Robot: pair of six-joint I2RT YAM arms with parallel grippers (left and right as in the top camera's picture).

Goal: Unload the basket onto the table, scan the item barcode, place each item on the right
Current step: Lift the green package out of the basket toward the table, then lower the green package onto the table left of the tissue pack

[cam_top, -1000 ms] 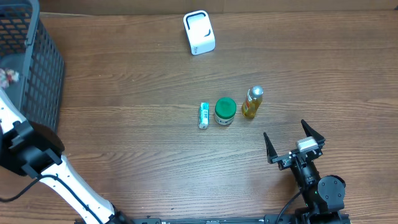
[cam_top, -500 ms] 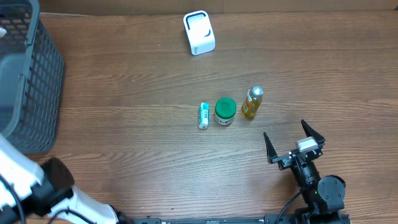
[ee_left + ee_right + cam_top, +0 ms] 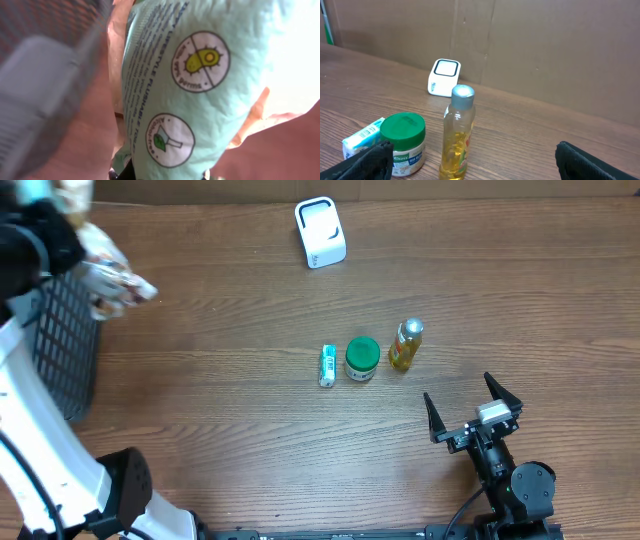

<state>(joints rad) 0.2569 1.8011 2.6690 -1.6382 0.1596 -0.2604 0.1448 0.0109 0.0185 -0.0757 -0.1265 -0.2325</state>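
**Operator:** What is the claw's state?

**Inspector:** Your left gripper [image 3: 88, 265] is clamped narrow on the wipes pack [image 3: 200, 85], a soft mint-green packet of flushable wipes. It is held in the air well apart from the scanner [image 3: 320, 232], out on the basket [image 3: 65, 340] side. Your right gripper [image 3: 457, 387] stands wide and holds nothing, on the near side of the table, well apart from the scanner.

**Operator:** What could go wrong from here?

**Inspector:** Three findings, all judgements.
- The pack is limp film. A pinch on a fold may slide on a fast swing toward the scanner, and you would drop it short.
- The basket rim sits just beside the pack in the wrist view. A low path could snag it there.
- The face toward the wrist camera shows only round icons and small print. If the code lies on another side, you may present the wrong face to the scanner window and get no read.

Between you and the scanner stand a small box [image 3: 327, 365], a green-lidded Knorr jar [image 3: 361, 359] and a bottle [image 3: 405, 345] of yellow liquid. Keep the carry high over them.

**Operator:** What can't you confirm?

**Inspector:** I can find no barcode in any view. The left fingers are hidden behind the pack. The overhead view blurs gripper and pack together, so I cannot tell where you grip it. The basket's contents are cut off.
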